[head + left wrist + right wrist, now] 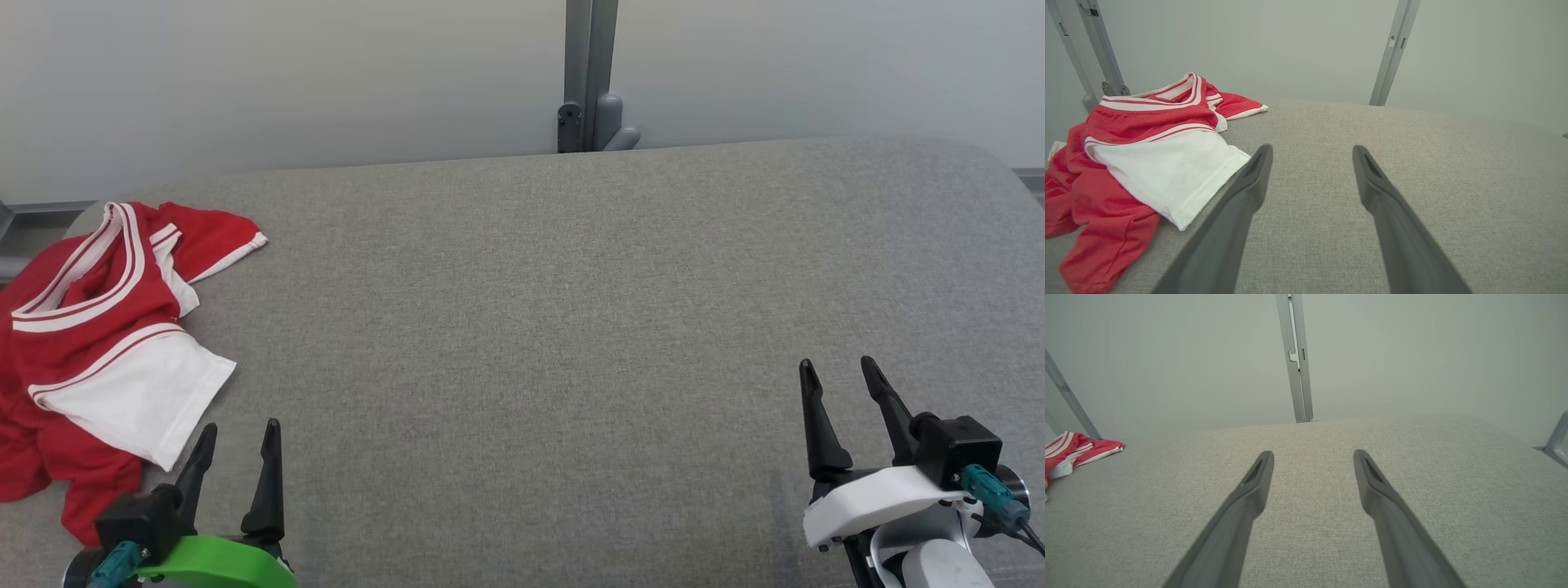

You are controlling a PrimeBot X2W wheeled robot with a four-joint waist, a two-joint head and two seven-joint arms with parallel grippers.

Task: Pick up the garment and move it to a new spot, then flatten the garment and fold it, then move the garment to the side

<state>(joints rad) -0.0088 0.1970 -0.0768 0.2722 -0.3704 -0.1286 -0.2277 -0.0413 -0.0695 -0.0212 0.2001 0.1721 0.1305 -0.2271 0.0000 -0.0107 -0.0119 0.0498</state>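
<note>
A red garment (90,327) with white trim and a white sleeve lies crumpled at the left edge of the grey padded table (571,327). In the left wrist view the garment (1135,155) spreads to the left of the fingers, its white sleeve almost reaching the left fingertip. My left gripper (239,437) stands open just right of the sleeve's lower corner, holding nothing. My right gripper (837,371) is open over bare table at the lower right, far from the cloth. In the right wrist view a bit of the garment (1073,451) shows at the far left.
A grey metal post (589,77) rises behind the table's far edge, with a pale wall behind it. Another grey post (1098,53) stands behind the garment at the left. The table's rounded far right corner (980,163) curves away.
</note>
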